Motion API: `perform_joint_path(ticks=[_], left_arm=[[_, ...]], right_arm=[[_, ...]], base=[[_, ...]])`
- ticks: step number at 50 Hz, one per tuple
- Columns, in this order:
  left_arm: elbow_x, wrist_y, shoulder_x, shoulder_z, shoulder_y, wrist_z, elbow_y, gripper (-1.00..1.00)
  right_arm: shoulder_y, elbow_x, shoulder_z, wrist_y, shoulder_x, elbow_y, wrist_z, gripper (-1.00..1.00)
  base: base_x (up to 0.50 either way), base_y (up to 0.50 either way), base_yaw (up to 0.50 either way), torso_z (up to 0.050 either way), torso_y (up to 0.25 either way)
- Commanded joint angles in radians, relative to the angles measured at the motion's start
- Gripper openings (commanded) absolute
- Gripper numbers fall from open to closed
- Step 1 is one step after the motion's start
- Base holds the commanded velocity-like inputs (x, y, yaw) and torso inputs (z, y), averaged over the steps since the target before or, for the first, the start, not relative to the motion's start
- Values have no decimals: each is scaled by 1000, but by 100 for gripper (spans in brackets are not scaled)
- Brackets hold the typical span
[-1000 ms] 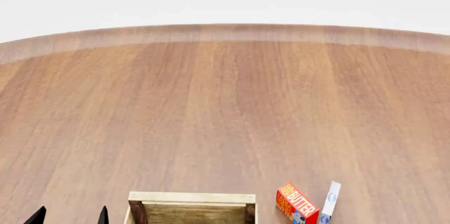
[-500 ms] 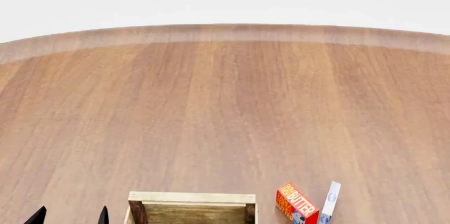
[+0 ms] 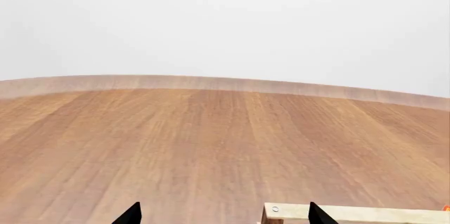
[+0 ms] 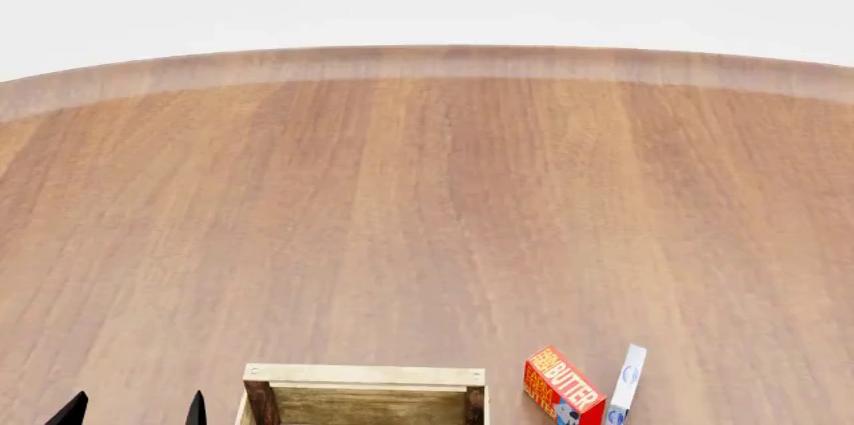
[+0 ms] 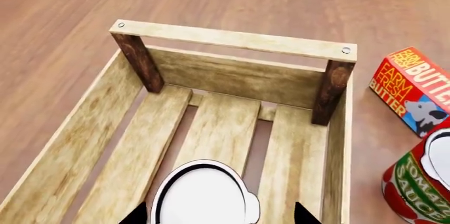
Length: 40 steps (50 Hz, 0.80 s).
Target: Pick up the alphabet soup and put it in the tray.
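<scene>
In the right wrist view the alphabet soup (image 5: 202, 195) shows only its white top with a dark rim. It stands inside the tray (image 5: 232, 38), over the slatted bottom near one end rail. My right gripper (image 5: 219, 214) is open above it, one dark fingertip on each side of the can, with a gap showing on both sides. My left gripper (image 3: 223, 214) is open and holds nothing. It hovers over bare table beside the tray's corner (image 3: 351, 213). The head view shows the tray's end (image 4: 363, 375) and the left fingertips (image 4: 134, 410) at the bottom edge.
A red-and-green can (image 5: 422, 184) stands just outside the tray's side wall. A red butter box (image 5: 411, 88) lies beyond it, also seen in the head view (image 4: 563, 386) next to a thin white-and-blue box (image 4: 625, 383). The round wooden table (image 4: 427, 195) stretches far ahead.
</scene>
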Motion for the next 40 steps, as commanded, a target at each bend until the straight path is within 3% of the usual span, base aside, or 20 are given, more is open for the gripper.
perform_joint_path(ticks=[1, 16, 40], left_arm=[[0, 3, -2, 4, -1, -2, -2, 100], [-1, 3, -8, 8, 4, -8, 11, 100], [-33, -29, -31, -4, 17, -34, 96, 100]], right_arm=[[9, 31, 15, 34, 10, -73, 37, 100], [29, 47, 20, 71, 30, -193, 103, 100], [-48, -131, 18, -130, 128, -340, 122, 100]], base=[[0, 0, 0, 0, 0], [0, 0, 0, 0, 0], [0, 0, 0, 0, 0]])
